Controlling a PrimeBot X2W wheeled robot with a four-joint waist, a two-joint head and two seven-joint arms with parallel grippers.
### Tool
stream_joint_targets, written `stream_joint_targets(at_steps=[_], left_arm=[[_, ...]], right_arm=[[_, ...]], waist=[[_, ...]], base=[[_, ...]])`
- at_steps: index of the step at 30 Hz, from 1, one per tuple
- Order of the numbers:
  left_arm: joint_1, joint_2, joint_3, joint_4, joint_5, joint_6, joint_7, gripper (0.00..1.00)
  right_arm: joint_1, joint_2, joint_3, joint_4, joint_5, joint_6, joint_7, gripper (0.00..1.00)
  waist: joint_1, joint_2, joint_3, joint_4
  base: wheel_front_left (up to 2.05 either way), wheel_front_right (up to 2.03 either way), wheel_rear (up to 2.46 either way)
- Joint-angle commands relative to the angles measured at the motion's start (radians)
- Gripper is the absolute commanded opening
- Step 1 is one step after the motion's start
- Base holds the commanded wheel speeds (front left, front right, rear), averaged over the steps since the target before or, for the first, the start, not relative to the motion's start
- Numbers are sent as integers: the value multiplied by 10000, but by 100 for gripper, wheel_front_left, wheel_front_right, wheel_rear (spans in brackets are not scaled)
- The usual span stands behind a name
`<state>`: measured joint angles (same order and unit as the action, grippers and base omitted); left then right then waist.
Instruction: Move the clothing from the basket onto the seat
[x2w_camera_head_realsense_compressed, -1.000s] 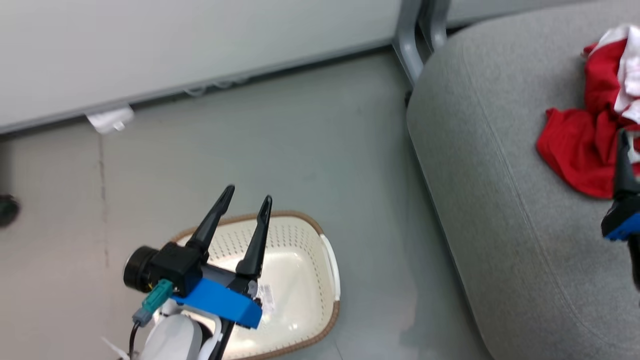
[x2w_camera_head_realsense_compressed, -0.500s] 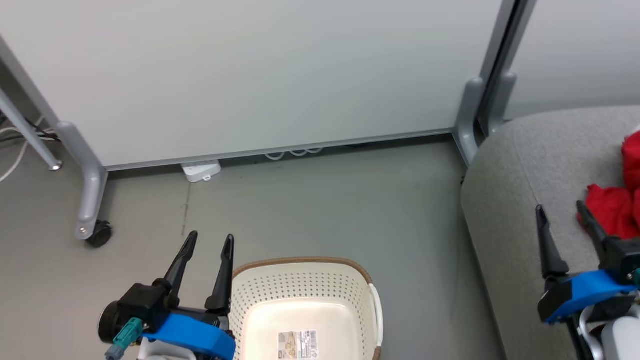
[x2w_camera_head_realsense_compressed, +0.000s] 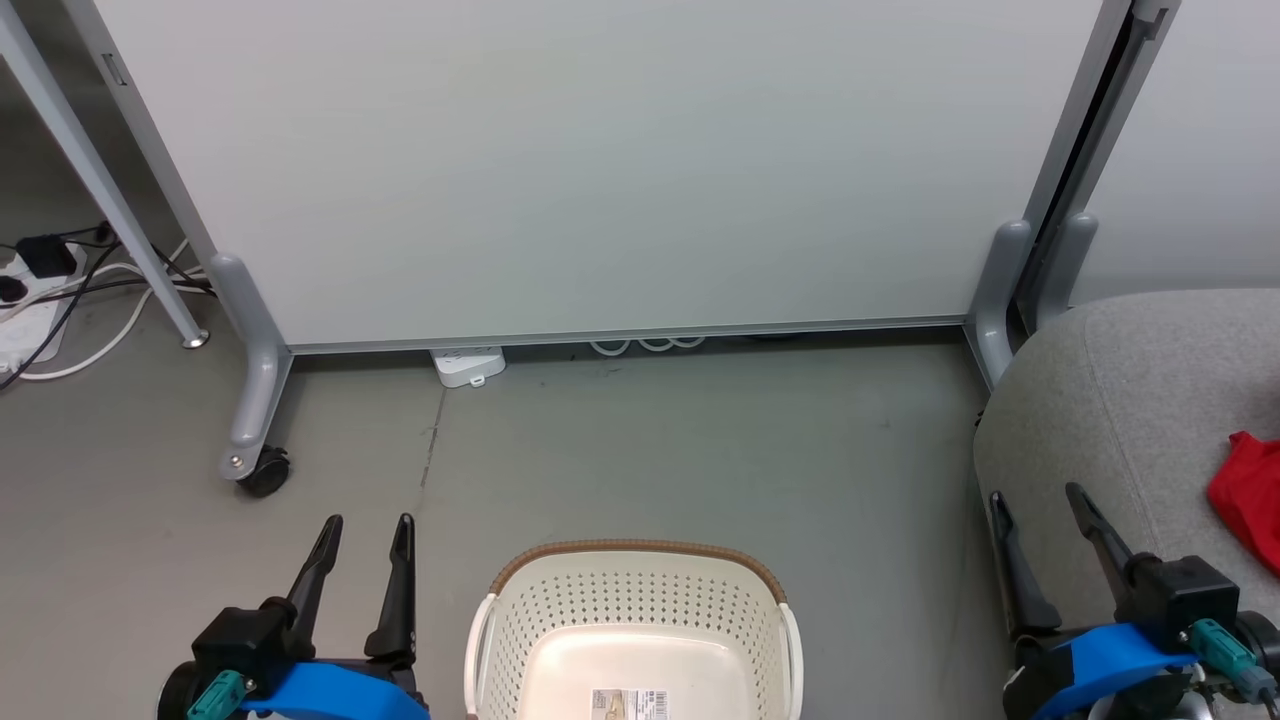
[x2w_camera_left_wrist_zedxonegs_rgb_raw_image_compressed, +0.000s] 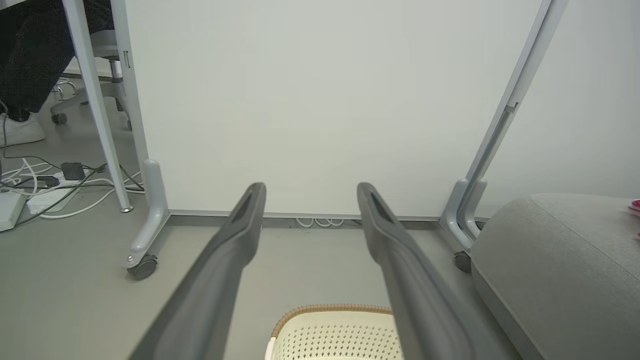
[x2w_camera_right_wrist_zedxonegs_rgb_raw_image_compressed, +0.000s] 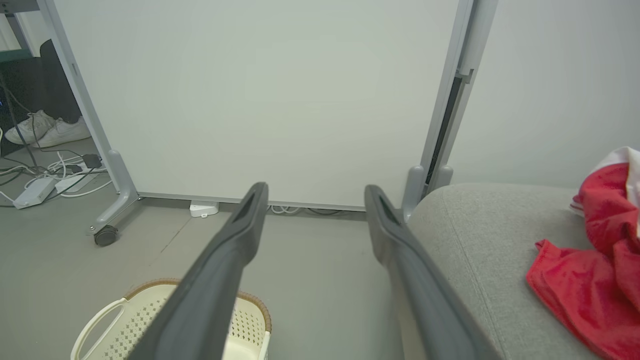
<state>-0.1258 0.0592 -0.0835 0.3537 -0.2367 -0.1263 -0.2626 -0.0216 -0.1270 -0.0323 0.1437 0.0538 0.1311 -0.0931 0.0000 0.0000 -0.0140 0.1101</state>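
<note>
One change: the left gripper (x2w_camera_head_realsense_compressed: 366, 524) has moved off the basket (x2w_camera_head_realsense_compressed: 640, 549).

A wide pale partition panel (x2w_camera_head_realsense_compressed: 600, 170) stands on a grey floor (x2w_camera_head_realsense_compressed: 700, 440). A black caster (x2w_camera_head_realsense_compressed: 265, 470) sits under the panel's left foot; farther left are a slanted grey leg (x2w_camera_head_realsense_compressed: 90, 170), cables (x2w_camera_head_realsense_compressed: 110, 283) and white shoes (x2w_camera_right_wrist_zedxonegs_rgb_raw_image_compressed: 47, 129). A white box (x2w_camera_head_realsense_compressed: 468, 364) lies under its lower edge; a second panel (x2w_camera_head_realsense_compressed: 1190, 180) adjoins its right.

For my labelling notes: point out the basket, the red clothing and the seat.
basket (x2w_camera_head_realsense_compressed: 640, 547), head view, on its brown far rim.
red clothing (x2w_camera_right_wrist_zedxonegs_rgb_raw_image_compressed: 580, 285), right wrist view, on the crumpled red fabric.
seat (x2w_camera_right_wrist_zedxonegs_rgb_raw_image_compressed: 480, 225), right wrist view, on its bare grey top.
</note>
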Motion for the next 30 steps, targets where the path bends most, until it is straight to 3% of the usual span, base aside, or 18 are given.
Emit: stream_joint_targets(at_steps=[1, 30], left_arm=[[54, 72, 60, 46, -30, -39, -32, 100], [78, 115, -78, 363, 3, -50, -33, 100]], right_arm=[[129, 81, -7, -74, 17, -9, -60, 100], [292, 381, -58, -115, 26, -9, -62, 100]], waist=[[0, 0, -1, 13], [0, 0, 29, -219]], base=[[0, 0, 0], [0, 0, 0]])
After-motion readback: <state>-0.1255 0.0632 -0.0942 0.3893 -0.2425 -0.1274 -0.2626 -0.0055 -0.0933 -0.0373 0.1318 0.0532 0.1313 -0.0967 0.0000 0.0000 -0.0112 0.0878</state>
